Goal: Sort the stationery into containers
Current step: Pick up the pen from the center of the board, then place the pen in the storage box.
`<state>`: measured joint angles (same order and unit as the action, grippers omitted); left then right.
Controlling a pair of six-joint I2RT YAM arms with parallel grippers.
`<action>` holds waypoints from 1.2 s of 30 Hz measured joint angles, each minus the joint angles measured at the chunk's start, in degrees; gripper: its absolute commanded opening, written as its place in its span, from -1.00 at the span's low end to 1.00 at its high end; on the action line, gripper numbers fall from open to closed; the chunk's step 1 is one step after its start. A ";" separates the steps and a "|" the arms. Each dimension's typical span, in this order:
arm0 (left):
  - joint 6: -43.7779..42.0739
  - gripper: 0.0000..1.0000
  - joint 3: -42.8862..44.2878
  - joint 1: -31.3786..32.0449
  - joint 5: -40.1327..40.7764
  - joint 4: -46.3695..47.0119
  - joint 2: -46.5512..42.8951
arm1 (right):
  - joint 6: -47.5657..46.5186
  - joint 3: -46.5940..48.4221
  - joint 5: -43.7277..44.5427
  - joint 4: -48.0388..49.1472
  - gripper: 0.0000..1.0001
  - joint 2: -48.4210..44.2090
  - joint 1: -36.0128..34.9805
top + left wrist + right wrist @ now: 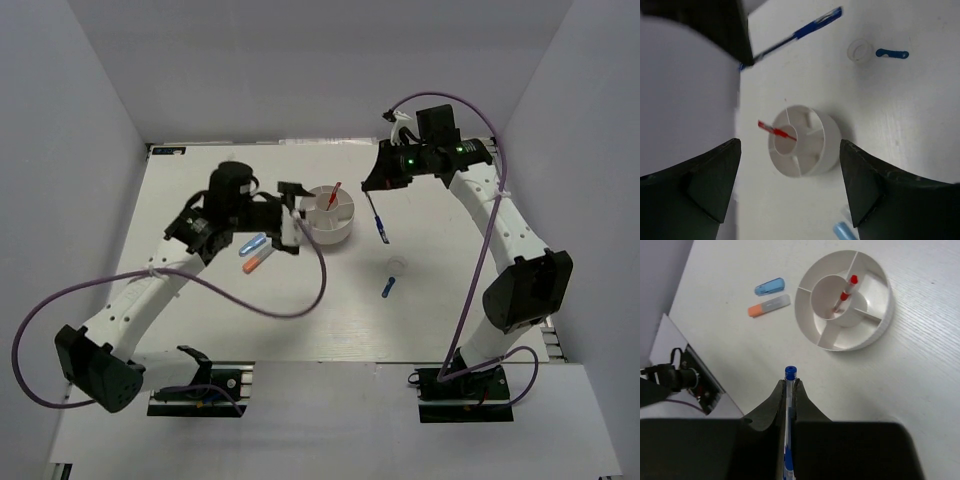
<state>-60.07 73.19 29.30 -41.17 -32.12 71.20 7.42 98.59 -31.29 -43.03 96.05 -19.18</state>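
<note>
The right jaws are clenched on the thin blue pen (789,382). It runs along them, and its blue cap end pokes out past their tips toward the table (340,330). The long axis of the pen is well tilted, not upright; its lower end is clear of the table.

The round white tub (879,332) lies to the left of these jaws, near but apart from them. I judge that the pen must travel leftward and become steeper to drop into a compartment. The left jaws are released and grasp nothing. They stand just beside the tub on its left and are nearer to it, but the pen is with the right arm (505,225).

The pen looks slim and smooth. A thin red pen (845,292) leans in the centre compartment of the tub. Left of the tub, a light-blue capsule (769,286) and an orange-white capsule (769,305) lie side by side. To its near right are a small white ring (398,266) and a dark-blue capsule (387,288).
</note>
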 measured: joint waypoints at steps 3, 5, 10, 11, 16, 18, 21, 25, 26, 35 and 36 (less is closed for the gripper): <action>-9.97 0.67 -6.84 6.67 2.84 5.79 -2.36 | 1.92 0.24 -1.60 -0.07 -1.00 0.33 -0.13; -18.64 0.55 -15.52 12.87 5.46 15.76 -4.22 | 3.67 0.00 -1.95 0.00 -1.00 0.92 -0.07; -33.79 0.41 -36.33 21.42 9.60 43.47 -3.69 | 8.83 -1.25 -4.28 -0.09 -1.00 2.51 -0.07; -35.43 0.41 -37.88 22.56 10.64 46.84 -2.08 | 9.86 -1.29 -4.94 -0.07 -1.00 2.86 -0.07; -39.15 0.38 -38.07 26.56 15.10 60.11 1.92 | 14.05 -4.22 -7.17 1.42 -1.00 3.06 -0.33; -39.80 0.37 -37.66 27.56 16.59 63.80 2.27 | 14.97 -5.49 -7.21 1.40 -1.00 3.13 -0.74; -40.44 0.35 -37.55 28.74 18.38 67.21 2.58 | 15.89 -5.70 -6.82 1.51 -1.00 3.50 -1.07; -40.96 0.31 -37.42 29.44 19.89 66.84 2.58 | 16.74 -5.70 -6.25 1.60 -1.00 3.67 -1.46; -41.07 0.31 -37.24 29.46 20.11 66.23 2.58 | 16.96 -5.70 -6.21 1.60 -1.00 3.67 -1.46; -40.94 0.30 -34.80 29.88 22.43 58.40 2.45 | 16.20 -5.03 -4.83 1.53 -1.00 3.67 -1.25; -40.89 0.30 -34.75 29.94 22.67 57.77 2.45 | 16.13 -4.98 -4.83 1.57 -1.00 3.67 -1.18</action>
<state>-100.97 38.44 59.24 -18.50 25.65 73.65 23.55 93.60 -36.12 -41.45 99.72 -20.36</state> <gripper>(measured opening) 0.653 0.032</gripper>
